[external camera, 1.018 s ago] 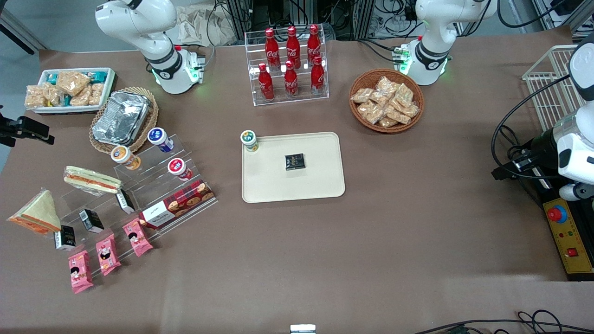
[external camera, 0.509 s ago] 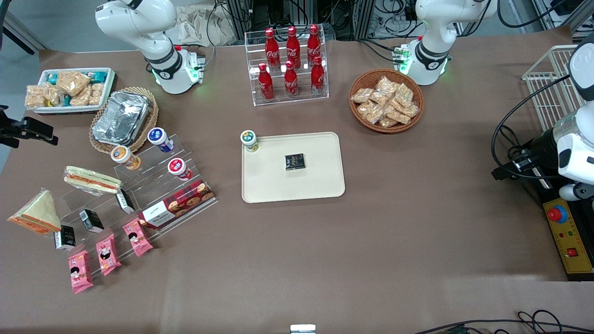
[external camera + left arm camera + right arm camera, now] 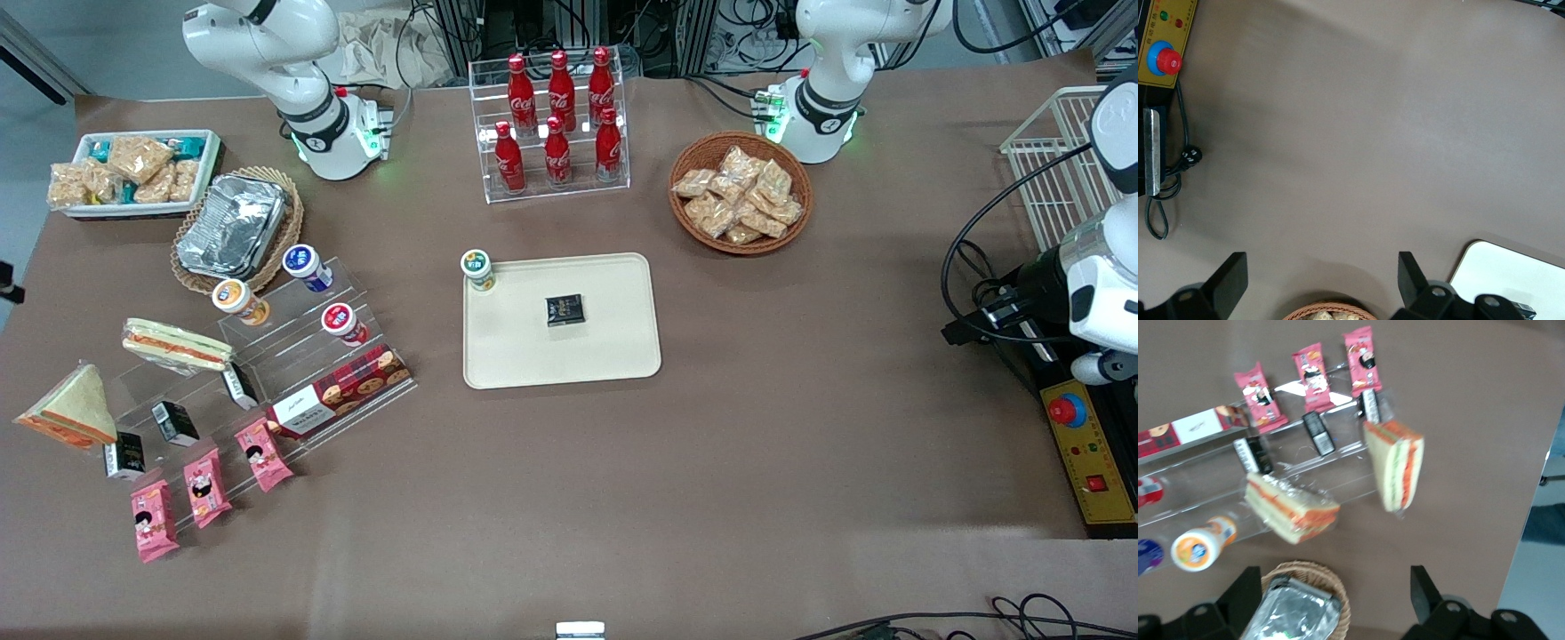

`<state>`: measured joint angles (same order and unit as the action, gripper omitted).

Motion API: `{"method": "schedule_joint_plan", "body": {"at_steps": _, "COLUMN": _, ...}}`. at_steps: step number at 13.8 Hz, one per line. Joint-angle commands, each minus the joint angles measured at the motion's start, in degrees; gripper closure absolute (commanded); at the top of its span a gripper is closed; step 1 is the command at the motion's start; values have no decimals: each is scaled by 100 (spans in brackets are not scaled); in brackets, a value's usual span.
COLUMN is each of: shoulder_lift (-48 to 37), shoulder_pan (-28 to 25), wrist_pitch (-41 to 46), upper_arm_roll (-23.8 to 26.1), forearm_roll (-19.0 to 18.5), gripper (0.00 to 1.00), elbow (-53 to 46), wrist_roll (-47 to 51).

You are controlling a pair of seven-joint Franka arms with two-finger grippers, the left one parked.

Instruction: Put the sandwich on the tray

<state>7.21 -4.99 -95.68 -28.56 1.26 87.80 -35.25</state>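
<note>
Overhead arrangement with the claw (image 3: 1335, 579) poised high over the working arm's end of the table (image 3: 569, 498).

- **Sandwich** (image 3: 67, 416): the wrapped triangular wedge rests on the table at the end of a clear acrylic step rack (image 3: 284, 351). It is nearer to the front camera than the claw and well apart from it. In the wrist view the wedge (image 3: 1395, 472) shows its orange-red filling edge-on, just beside a black packet (image 3: 1369, 407).
- **Longer sandwich** (image 3: 175, 345): yellowish bread, lying on the rack between the wedge and the claw; it also shows in the wrist view (image 3: 1291, 510).
- **Pink snack packets** (image 3: 1311, 368): three in a row in front of the rack, farther from the claw than either sandwich.
- **Foil container** (image 3: 1293, 608): crinkled, seated in a wicker basket (image 3: 1335, 581), to the right of the claw in the front view.
- **Claw**: both fingers (image 3: 1245, 593) spread wide, released, with nothing between them.
- **Tray** (image 3: 613, 356): cream-beige, at mid-table, well apart from the claw toward the parked arm's end. It carries a small black packet (image 3: 564, 309) and, at one corner, a green-lidded cup (image 3: 477, 269). The wedge is not on it.
</note>
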Motion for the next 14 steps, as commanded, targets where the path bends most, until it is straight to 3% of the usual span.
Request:
{"method": "schedule_joint_plan", "body": {"at_steps": 1, "shoulder_lift": 833, "shoulder_pan": 331, "wrist_pitch": -152, "upper_arm_roll": -44, "forearm_roll": 497, "gripper": 1, "elbow": -807, "wrist_roll": -534}}
{"method": "schedule_joint_plan", "body": {"at_steps": 3, "shoulder_lift": 1036, "shoulder_pan": 508, "wrist_pitch": -337, "upper_arm_roll": -27, "forearm_roll": 866, "gripper": 1, "elbow": -817, "wrist_roll": -737}}
{"method": "schedule_joint_plan", "body": {"at_steps": 14, "shoulder_lift": 2442, "shoulder_pan": 930, "wrist_pitch": -1576, "upper_arm_roll": 0, "forearm_roll": 1825, "gripper": 1, "elbow": -694, "wrist_roll": -1959}}
